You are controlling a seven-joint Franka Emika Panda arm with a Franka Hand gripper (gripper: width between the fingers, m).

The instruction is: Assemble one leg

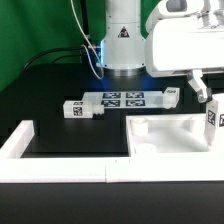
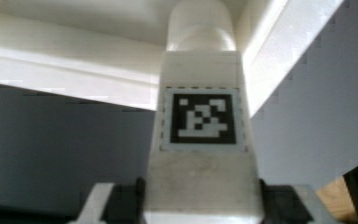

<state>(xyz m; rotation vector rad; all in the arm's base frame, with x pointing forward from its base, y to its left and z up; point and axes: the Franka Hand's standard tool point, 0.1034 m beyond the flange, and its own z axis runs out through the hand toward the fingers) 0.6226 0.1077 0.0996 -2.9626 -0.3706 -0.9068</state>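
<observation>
While my gripper (image 1: 206, 98) is clamped on the leg (image 1: 212, 118) at the exterior view's right edge, by the panel (image 1: 150, 135), I fear a slight tilt would jam it against the rim.

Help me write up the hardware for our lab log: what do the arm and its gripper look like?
The arm is white and rounded, with a black triangle sign on its column and a blue light glowing at the foot. A dark cable runs beside it. The gripper is boxy and white above, with pale, dark-tipped fingers.
</observation>
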